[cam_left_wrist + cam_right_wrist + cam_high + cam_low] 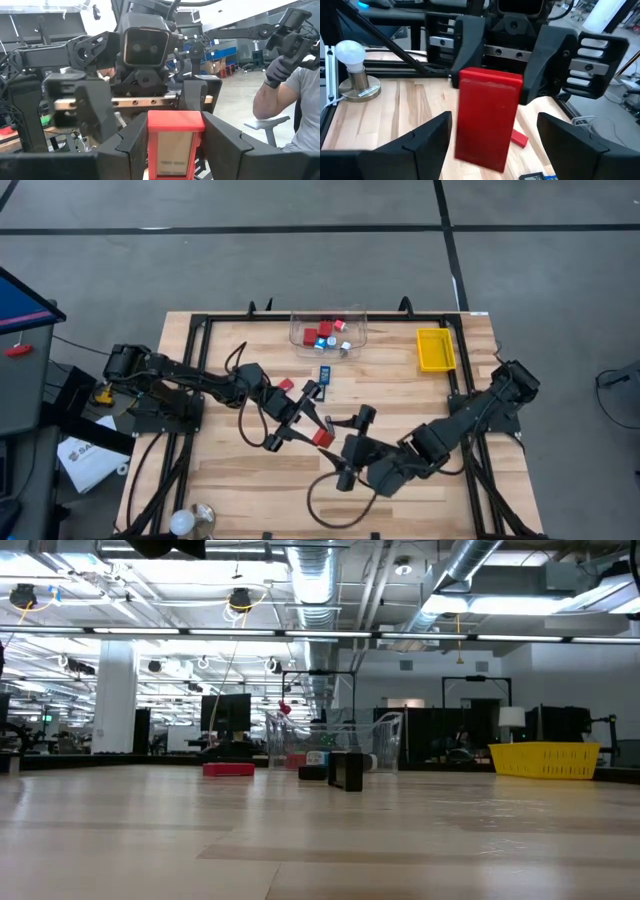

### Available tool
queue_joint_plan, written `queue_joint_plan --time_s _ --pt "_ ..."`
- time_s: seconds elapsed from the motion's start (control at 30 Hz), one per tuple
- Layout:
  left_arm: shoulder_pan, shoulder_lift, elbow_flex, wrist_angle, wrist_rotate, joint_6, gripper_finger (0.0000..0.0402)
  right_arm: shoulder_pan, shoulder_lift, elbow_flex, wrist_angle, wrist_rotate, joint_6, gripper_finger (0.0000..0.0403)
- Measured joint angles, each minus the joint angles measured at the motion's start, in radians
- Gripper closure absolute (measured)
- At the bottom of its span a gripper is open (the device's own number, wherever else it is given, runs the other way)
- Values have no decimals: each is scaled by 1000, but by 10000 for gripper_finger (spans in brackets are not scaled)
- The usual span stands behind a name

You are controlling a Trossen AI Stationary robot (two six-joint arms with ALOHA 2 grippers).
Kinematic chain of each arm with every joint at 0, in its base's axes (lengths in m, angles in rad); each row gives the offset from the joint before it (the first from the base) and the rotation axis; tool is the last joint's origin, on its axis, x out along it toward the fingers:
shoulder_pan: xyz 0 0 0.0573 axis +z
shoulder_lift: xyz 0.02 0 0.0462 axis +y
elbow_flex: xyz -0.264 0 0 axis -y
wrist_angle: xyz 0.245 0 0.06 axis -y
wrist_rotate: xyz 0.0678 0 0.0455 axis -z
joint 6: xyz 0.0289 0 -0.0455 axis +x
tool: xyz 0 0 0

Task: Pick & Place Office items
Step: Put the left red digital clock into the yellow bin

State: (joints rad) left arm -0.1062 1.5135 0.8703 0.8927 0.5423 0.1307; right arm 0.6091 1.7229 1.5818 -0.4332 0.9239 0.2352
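While the left gripper clamps the red block upright, long axis vertical, the right gripper faces it with fingers apart.

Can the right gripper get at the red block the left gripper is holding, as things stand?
Probably yes. The left gripper holds the red block upright above the table, and the right gripper faces it with fingers open on either side. Nothing lies between them.
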Motion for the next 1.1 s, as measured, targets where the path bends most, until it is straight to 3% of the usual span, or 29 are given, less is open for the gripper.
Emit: queue_joint_plan --time_s 0.63,1.1 --pt "0 0 0 6 -1 0 253 -34 0 0 -7 -34 0 125" --pt "1 0 0 8 -19 5 251 -33 0 0 -11 -33 -15 254"
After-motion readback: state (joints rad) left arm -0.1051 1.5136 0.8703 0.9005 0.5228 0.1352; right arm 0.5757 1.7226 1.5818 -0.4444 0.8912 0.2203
